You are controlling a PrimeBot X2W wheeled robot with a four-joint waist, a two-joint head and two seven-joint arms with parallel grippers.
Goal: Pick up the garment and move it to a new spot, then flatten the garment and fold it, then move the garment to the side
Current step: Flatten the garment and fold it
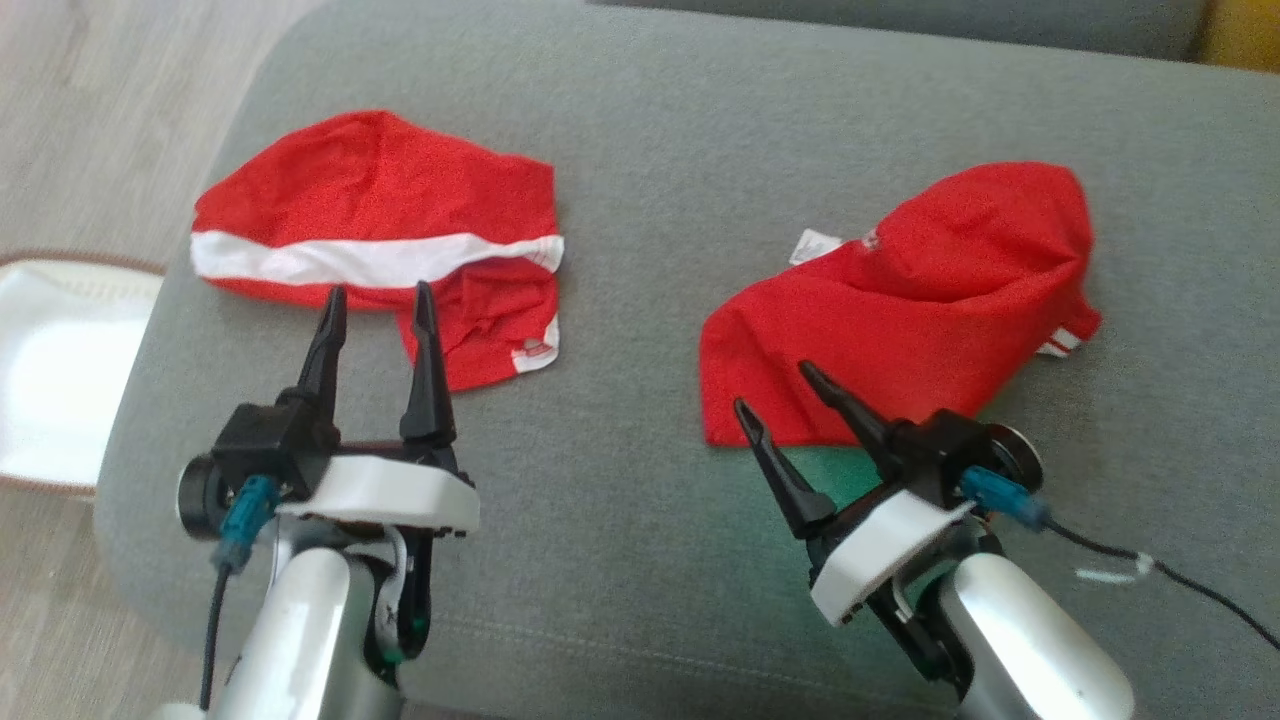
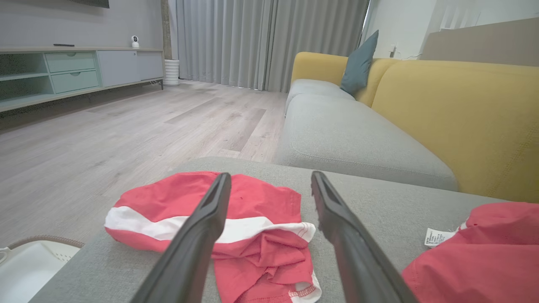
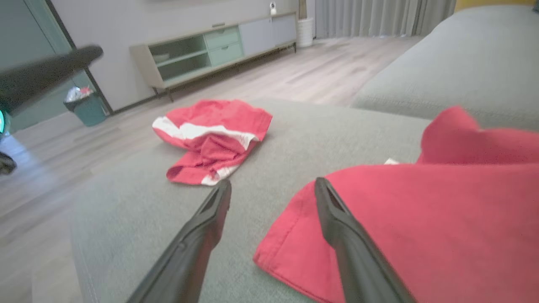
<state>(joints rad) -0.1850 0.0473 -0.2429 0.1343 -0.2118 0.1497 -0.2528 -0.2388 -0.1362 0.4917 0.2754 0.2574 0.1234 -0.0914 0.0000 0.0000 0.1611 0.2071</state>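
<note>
- Two red garments lie on the grey cushion [image 1: 640,560]. The banded garment [image 1: 370,200] is at the upper left of the head view, and the plain garment [image 1: 900,320] is right of centre, well apart from it.
- Our left claw [image 1: 379,290] has its fingers apart and holds nothing. It points up the frame at the banded garment's crumpled lower edge. That garment's long axis runs left to right, crosswise to the fingers.
- Our right claw [image 1: 772,385] is also spread and empty, with its tips at the plain garment's lower-left corner. They are just above it, not touching it.
- We judge each arm nearer its own garment, and the right claw has the readier hem to grasp.
</note>
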